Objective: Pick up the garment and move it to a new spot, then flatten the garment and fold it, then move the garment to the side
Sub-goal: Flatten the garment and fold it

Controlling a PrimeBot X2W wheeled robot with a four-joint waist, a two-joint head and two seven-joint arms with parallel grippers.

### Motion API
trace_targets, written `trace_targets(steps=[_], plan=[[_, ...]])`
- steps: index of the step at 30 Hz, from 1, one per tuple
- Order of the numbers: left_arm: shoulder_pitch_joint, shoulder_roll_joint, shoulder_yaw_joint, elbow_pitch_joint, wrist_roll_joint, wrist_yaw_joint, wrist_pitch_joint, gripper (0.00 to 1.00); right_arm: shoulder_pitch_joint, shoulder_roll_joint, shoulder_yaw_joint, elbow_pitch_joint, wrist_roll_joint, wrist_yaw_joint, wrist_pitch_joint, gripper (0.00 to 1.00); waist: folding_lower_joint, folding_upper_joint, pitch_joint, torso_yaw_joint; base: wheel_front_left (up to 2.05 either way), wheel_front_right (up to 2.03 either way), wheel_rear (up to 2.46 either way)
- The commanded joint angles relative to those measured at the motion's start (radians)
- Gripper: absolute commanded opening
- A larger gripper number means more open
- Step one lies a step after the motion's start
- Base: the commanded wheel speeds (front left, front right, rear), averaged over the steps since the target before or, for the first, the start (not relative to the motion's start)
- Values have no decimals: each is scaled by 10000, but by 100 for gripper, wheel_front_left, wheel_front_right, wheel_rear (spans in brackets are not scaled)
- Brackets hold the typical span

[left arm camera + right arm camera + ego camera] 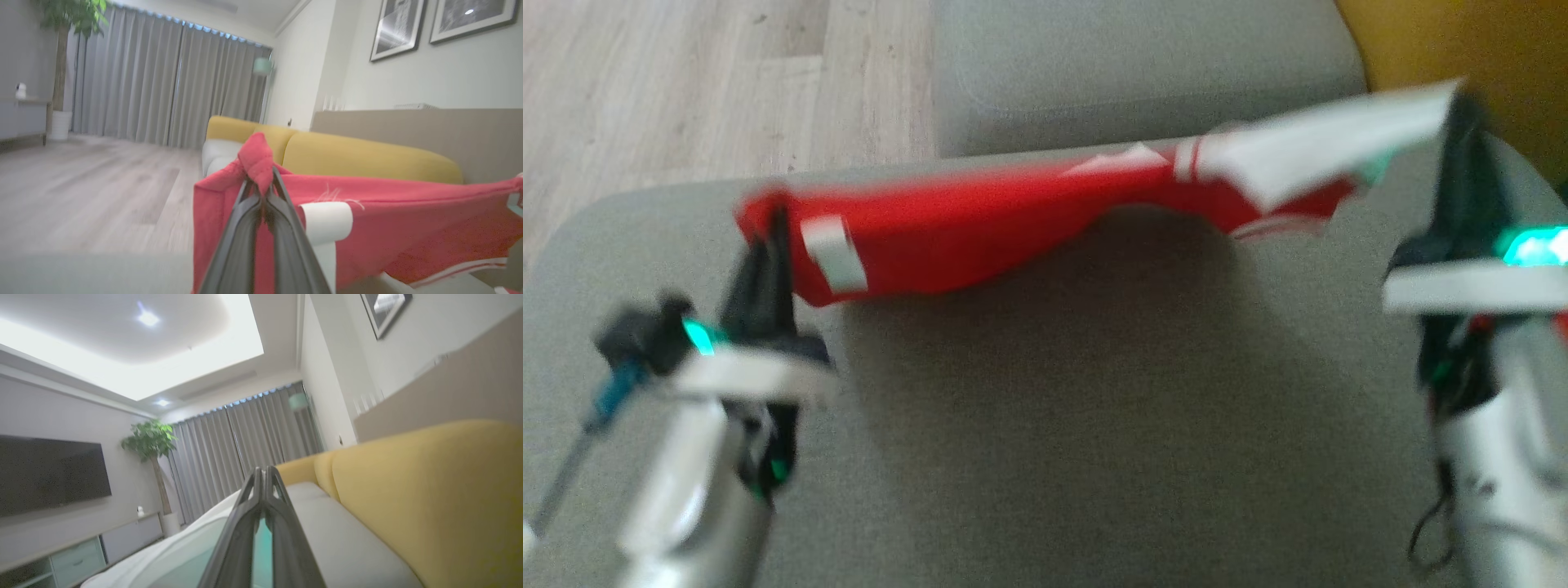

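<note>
The garment (980, 233), red with white patches and stripes, hangs stretched in the air between the two tools, above a grey cushion (1094, 425). The head view is blurred.

The left tool (768, 237) grips the red end. In the left wrist view its two dark fingers are closed on a bunched knot of red cloth that sticks up past the tips, and the rest of the cloth runs off to that view's right, with a white patch just beside the fingers.

The right tool (1462, 114) grips the other end, which is white, and holds it higher than the left end, so the garment slopes up toward the robot's right. In the right wrist view its fingers are pressed together, with pale cloth trailing down beside them.

The middle of the garment sags a little and casts a shadow on the cushion. A wood floor (686, 82) lies beyond the cushion on the left, and a yellow backrest (1486, 49) is at the upper right.
</note>
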Motion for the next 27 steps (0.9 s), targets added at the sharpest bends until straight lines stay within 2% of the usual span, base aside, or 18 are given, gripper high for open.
trace_targets(steps=[1, 5, 9, 17, 22, 26, 27], plan=[[-1347, 640, 107, -437, -170, 18, 3, 0, -1028, -378, 357, -628, 265, -80, -63, 0, 1, 0, -156, 65, 0, 0, 0], [-2981, 1356, -232, -507, -634, 18, 624, 0, -2607, -1076, 751, -819, 642, -80, -62, 0, 1, 0, -267, 142, 0, 0, 0], [-4177, 1783, -442, -388, -665, 18, 1503, 0, -4134, -1614, 1063, -465, 665, -80, 233, 0, 1, 0, -134, 256, 0, 0, 0], [-5419, 1723, -561, 302, -687, 248, 2461, 0, -6254, -1854, 1361, 1308, 401, -80, 588, 0, 1, 0, 982, 419, 0, 0, 0], [-6927, 1493, -459, 1375, -443, 592, 2143, 0, -8272, -1770, 1062, 3100, -198, -80, 351, 0, 1, 0, 2419, 483, 0, 0, 0], [-8420, 1263, -294, 2345, -184, 832, 1217, 0, -10069, -1586, 559, 4236, -975, -80, 49, 0, 1, 0, 3195, 403, 0, 0, 0], [-9139, 1133, -205, 2803, -80, 913, 656, 0, -10779, -1462, 140, 4572, -1257, -80, -23, 0, 1, 0, 3480, 363, 0, 0, 0]])
